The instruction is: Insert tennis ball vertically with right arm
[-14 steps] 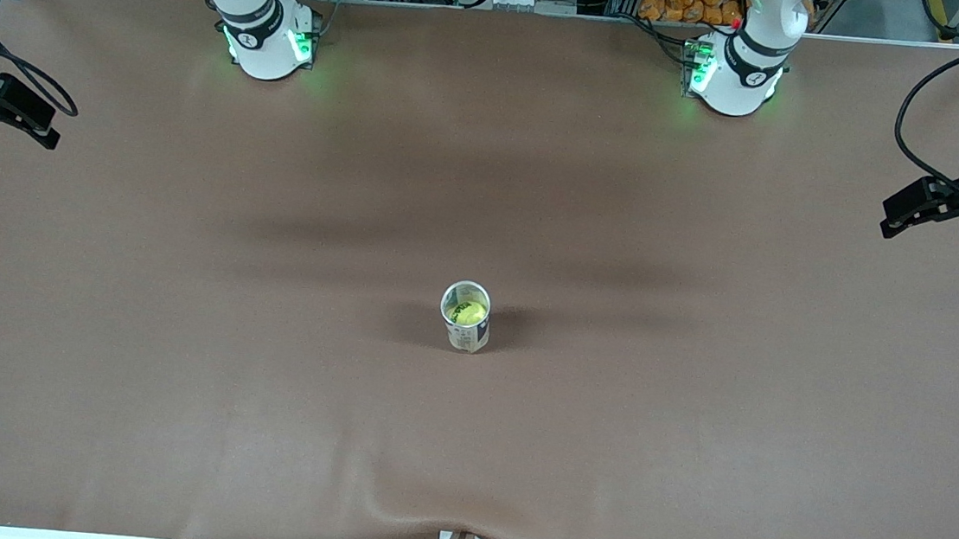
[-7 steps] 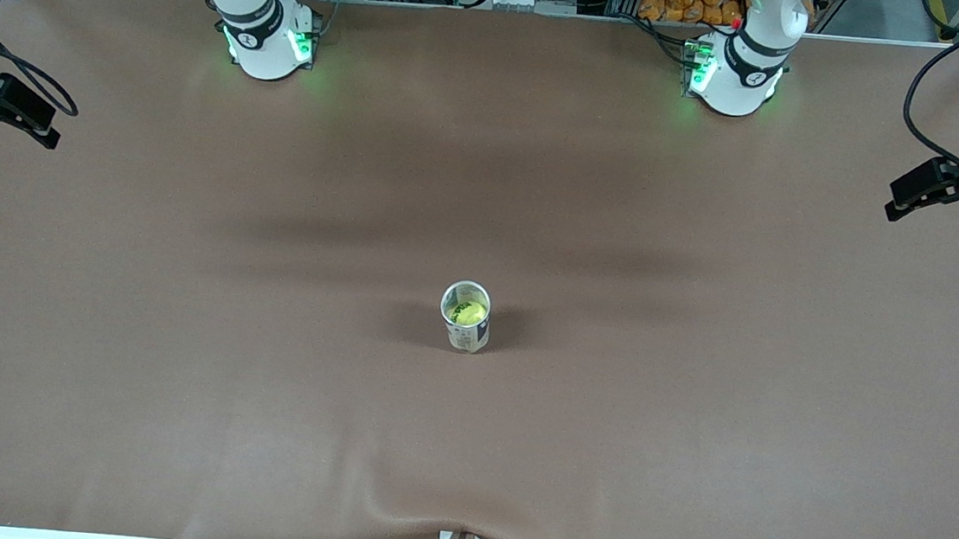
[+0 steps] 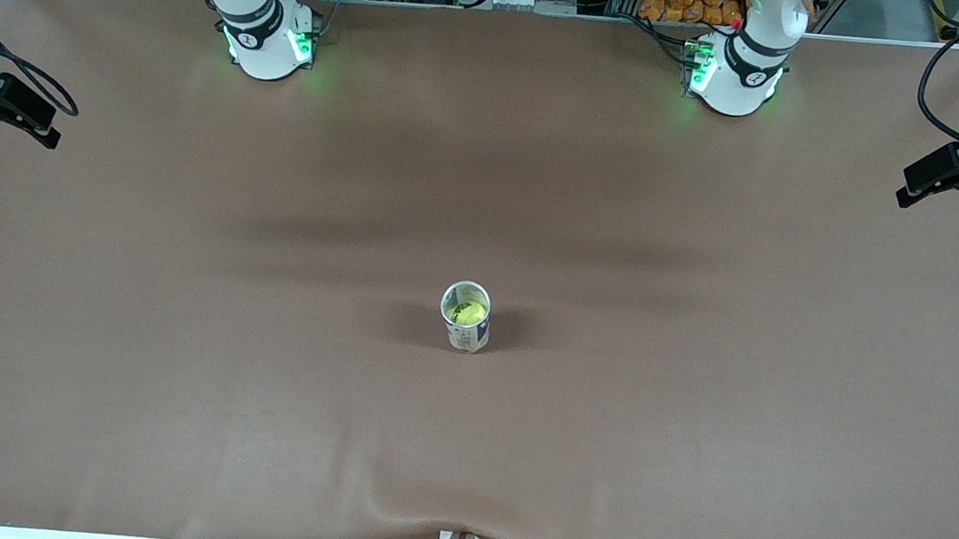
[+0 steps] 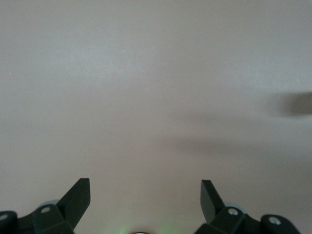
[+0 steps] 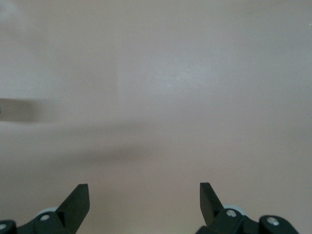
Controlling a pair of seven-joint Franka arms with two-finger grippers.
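No text could be read; dark print on the tennis ball (image 3: pixel 467 312) stayed illegible

Yellow tennis ball (image 3: pixel 467 311) sits inside upright can (image 3: pixel 464 331) mid-table.

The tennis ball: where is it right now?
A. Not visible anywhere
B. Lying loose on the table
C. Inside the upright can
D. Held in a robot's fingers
C: the yellow tennis ball shows through the open top of the upright can standing mid-table, with both arms' fingers far from it.
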